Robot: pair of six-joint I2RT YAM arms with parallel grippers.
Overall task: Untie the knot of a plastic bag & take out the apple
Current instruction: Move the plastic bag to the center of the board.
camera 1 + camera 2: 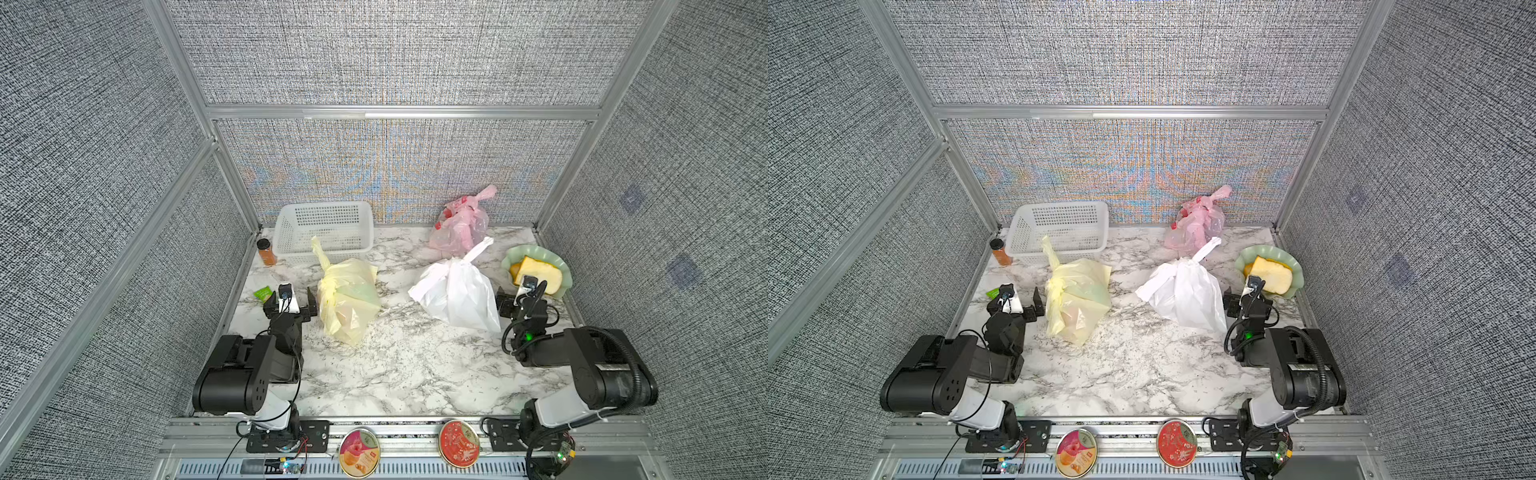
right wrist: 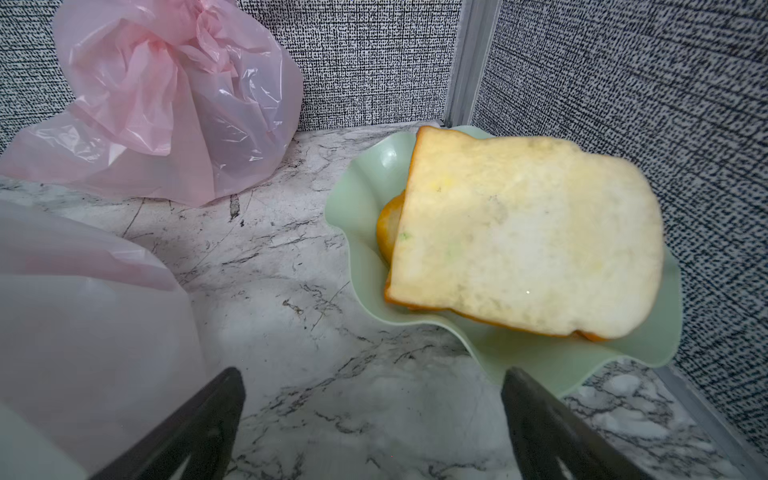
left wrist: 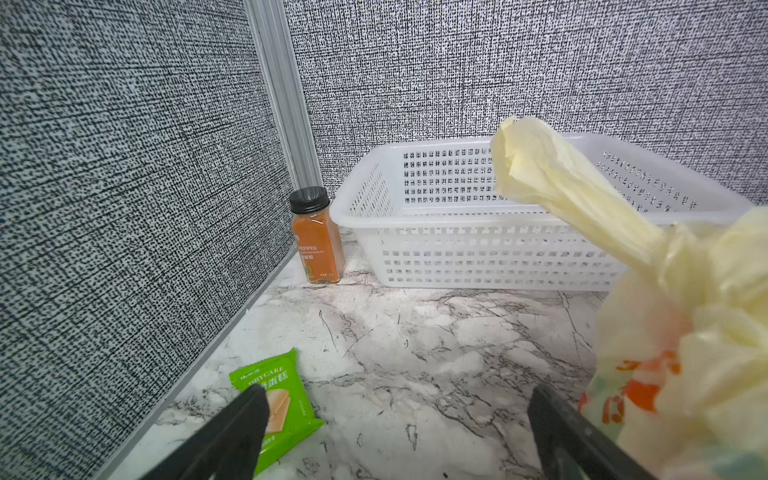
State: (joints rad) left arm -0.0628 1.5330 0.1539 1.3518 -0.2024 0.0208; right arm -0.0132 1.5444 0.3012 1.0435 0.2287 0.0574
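Three knotted plastic bags lie on the marble table. A yellow bag (image 1: 349,299) (image 1: 1077,297) (image 3: 685,332) sits left of centre, with its tied tail (image 3: 561,187) sticking up. A white bag (image 1: 457,291) (image 1: 1183,291) (image 2: 83,332) is right of centre, and a pink bag (image 1: 459,226) (image 1: 1194,224) (image 2: 166,104) is behind it. The apple is hidden. My left gripper (image 1: 291,292) (image 1: 1016,297) (image 3: 398,392) is open just left of the yellow bag. My right gripper (image 1: 521,291) (image 1: 1246,291) (image 2: 374,374) is open just right of the white bag. Neither holds anything.
A white mesh basket (image 1: 324,206) (image 3: 415,216) and an orange spice bottle (image 1: 266,251) (image 3: 316,237) stand at the back left. A green snack packet (image 1: 262,294) (image 3: 274,399) lies by the left wall. A green dish (image 1: 523,249) (image 2: 361,208) with bread (image 2: 523,237) sits at the right.
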